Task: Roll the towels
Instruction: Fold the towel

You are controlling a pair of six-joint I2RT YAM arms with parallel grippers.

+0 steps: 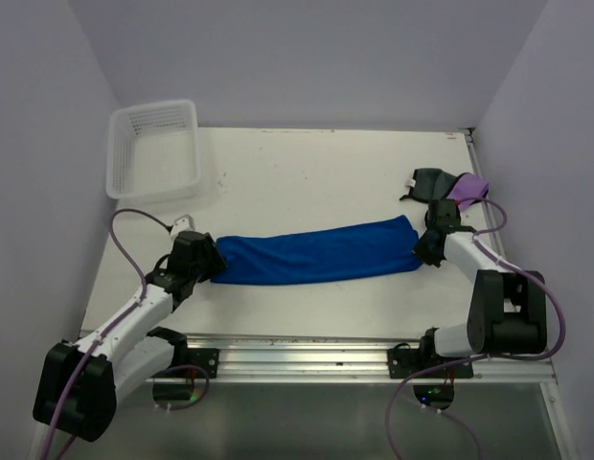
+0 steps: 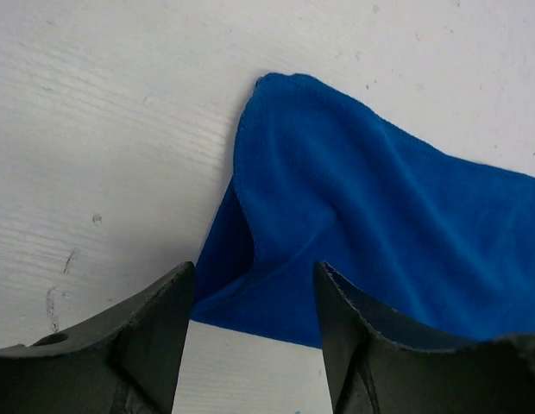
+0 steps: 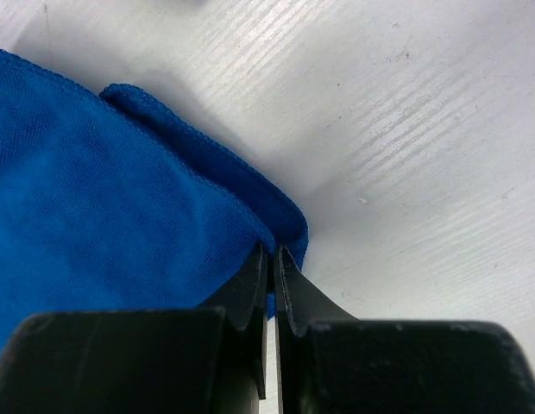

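White mesh basket (image 1: 113,158) upper left | left gripper (image 2: 254,285) spread apart astride blue towel (image 1: 316,254), left end, contact unclear | towel stretched across frame centre | right gripper (image 3: 270,254) clenched on its right corner | grey towel (image 1: 429,184), purple towel (image 1: 469,187) bunched upper right, overlapping, shapes unclear

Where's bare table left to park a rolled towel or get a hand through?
Widest bare table: beyond the blue towel, between the basket and the grey towel. Thin strip between blue towel and the rail. Crowded: far right corner, grey towel and purple towel near the right gripper.
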